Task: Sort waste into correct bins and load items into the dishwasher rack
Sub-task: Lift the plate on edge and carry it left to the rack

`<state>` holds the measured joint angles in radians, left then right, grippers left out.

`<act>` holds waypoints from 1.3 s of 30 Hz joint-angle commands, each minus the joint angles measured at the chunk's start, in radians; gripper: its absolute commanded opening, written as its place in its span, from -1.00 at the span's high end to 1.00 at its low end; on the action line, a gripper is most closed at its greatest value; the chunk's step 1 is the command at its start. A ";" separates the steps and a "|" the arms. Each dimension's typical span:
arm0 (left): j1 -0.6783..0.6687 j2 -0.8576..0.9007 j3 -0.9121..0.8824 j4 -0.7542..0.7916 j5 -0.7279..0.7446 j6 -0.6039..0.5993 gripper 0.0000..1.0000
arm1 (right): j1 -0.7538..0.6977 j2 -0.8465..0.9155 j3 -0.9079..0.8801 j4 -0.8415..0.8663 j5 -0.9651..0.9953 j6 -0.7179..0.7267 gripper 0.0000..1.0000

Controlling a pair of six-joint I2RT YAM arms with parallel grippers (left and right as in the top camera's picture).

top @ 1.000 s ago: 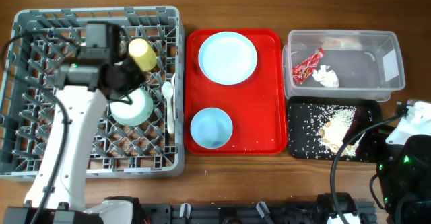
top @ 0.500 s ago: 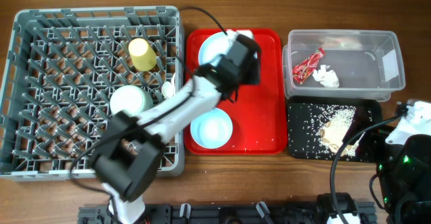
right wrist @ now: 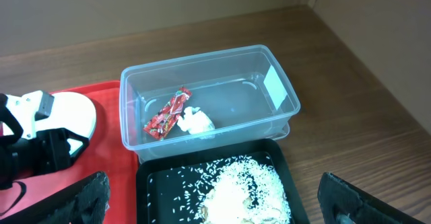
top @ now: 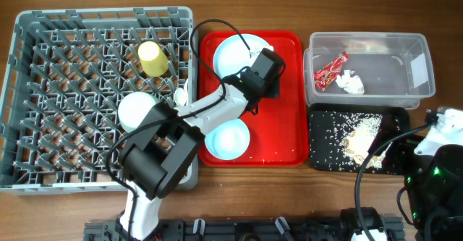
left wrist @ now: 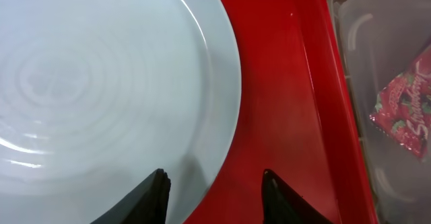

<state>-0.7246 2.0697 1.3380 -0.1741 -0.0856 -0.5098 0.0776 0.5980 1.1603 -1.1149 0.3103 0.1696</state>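
Observation:
The light-blue plate [top: 237, 53] lies at the back of a red tray [top: 286, 136], and the light-blue bowl [top: 226, 138] sits at the tray's front. My left gripper [top: 263, 76] is open at the plate's right rim. In the left wrist view its fingers [left wrist: 215, 187] straddle the edge of the plate [left wrist: 101, 83]. The grey rack [top: 43, 89] holds the yellow-green cup [top: 152, 58], a pale bowl [top: 137, 109] and a white utensil [top: 181, 102]. My right gripper [right wrist: 219, 207] is open wide above the black tray [right wrist: 151, 190] of rice.
The clear tub [top: 416, 89] at the back right holds the red wrapper [top: 330, 69] and white napkin [top: 350, 82]. The black tray [top: 322, 136] with rice crumbs [top: 358, 136] lies in front of it. My right arm [top: 434, 161] sits at the table's front right corner.
My left arm has left the pale bowl in the rack, swung right to the red tray and settled at the plate's right rim. The right arm has not moved.

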 commanded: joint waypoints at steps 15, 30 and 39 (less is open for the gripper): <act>0.004 -0.128 0.005 0.024 -0.020 0.144 0.92 | 0.003 -0.002 0.006 0.003 -0.006 -0.012 -1.00; 0.318 -0.993 0.006 -0.372 0.258 0.153 0.92 | 0.003 -0.002 0.006 0.003 -0.006 -0.012 -0.99; 0.829 -0.864 0.006 -0.476 1.110 0.076 0.92 | 0.003 -0.002 0.006 0.003 -0.006 -0.013 -1.00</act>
<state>-0.0265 1.1046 1.3548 -0.6525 0.5690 -0.4095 0.0776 0.5980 1.1603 -1.1149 0.3103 0.1699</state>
